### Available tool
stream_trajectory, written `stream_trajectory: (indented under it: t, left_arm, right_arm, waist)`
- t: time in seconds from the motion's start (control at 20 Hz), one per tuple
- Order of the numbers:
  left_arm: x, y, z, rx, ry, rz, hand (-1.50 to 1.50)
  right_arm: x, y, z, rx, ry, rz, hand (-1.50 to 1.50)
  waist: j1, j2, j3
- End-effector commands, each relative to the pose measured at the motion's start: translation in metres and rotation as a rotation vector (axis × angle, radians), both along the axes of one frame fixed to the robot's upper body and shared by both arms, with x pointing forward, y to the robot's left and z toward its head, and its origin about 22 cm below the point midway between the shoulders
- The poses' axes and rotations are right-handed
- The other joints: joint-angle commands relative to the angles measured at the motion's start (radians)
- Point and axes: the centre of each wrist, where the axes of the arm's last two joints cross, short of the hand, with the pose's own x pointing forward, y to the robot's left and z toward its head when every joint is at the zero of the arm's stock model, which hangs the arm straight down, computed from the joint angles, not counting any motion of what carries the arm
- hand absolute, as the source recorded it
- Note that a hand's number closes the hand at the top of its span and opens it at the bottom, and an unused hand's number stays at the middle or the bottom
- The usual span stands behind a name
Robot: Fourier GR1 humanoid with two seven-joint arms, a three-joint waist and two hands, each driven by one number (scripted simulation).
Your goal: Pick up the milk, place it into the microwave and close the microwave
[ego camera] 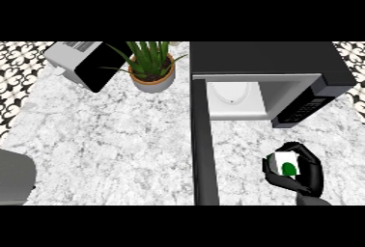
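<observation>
Milk carton (287, 164) gripped in the right hand (305, 178), lower right.
Its white face shows a green mark, no readable writing. Above it, the microwave (285, 72) stands open, door (203, 144) swung out; plant (152, 67) and toaster (82, 62) upper left.

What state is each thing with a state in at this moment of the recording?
Microwave: open, cavity empty.
Microwave door: swung fully out toward the robot.
Milk carton: off the counter's left half, held in front of the microwave, not yet inside.
Right robot hand: curled round the milk carton.
Left robot hand: not visible; only a grey object at the left edge.
Potted plant: upright.
Toaster: untouched, at the counter's back left.
</observation>
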Motion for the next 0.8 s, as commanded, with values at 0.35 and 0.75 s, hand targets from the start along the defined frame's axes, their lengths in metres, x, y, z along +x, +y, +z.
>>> stream_trajectory:
  t: [0.35, 0.75]
  left_arm:
    - [-0.008, -0.011, 0.009, -0.019, -0.008, 0.029, -1.5]
    - [-0.033, -0.008, -0.017, -0.017, 0.011, 0.023, -1.5]
  right_arm:
    - [-0.063, 0.008, 0.064, 0.062, 0.012, 0.128, 1.5]
    - [-0.051, 0.052, 0.094, 0.226, -0.051, 0.171, 1.5]
  waist:
    - [0.005, 0.002, 0.0]
    - [0.02, 0.003, 0.001]
